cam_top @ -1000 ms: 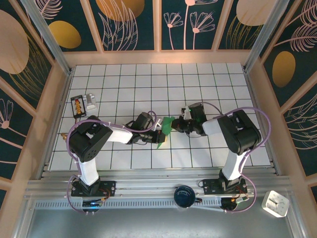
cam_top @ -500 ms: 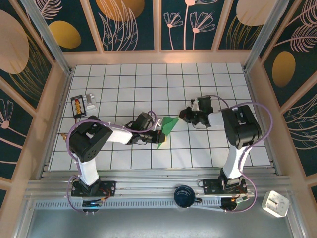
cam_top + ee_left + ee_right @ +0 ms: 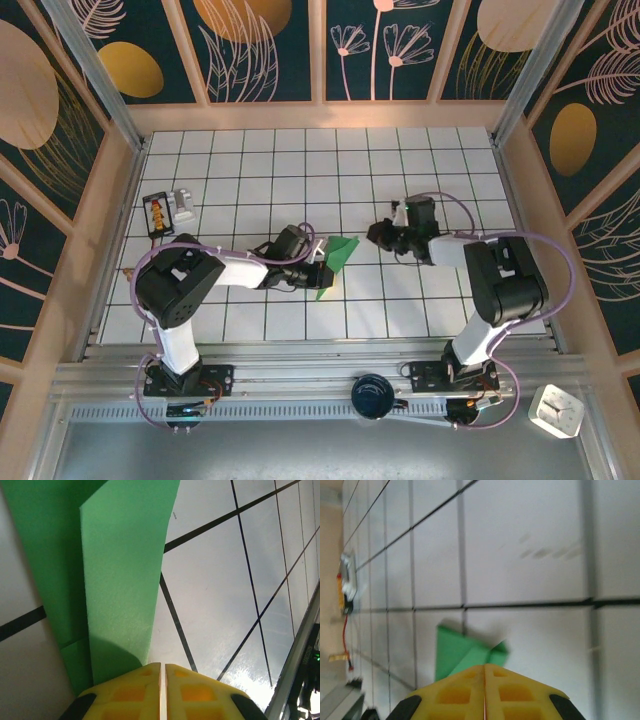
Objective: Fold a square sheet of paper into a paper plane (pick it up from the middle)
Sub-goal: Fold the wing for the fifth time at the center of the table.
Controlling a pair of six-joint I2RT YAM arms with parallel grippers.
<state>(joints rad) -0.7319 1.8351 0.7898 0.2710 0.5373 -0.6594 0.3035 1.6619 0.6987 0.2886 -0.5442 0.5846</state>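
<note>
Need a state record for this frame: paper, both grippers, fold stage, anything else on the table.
paper: green sheet, folded into a narrow pointed shape, on the tiled table near its centre
left gripper: fingers closed together at the paper's near end; the paper runs under one finger, a pinch cannot be confirmed
right gripper: closed, holding nothing, apart from the paper on its left
fold stage: partly folded, layered flaps visible
other: small black and orange device near the table's left edge
</note>
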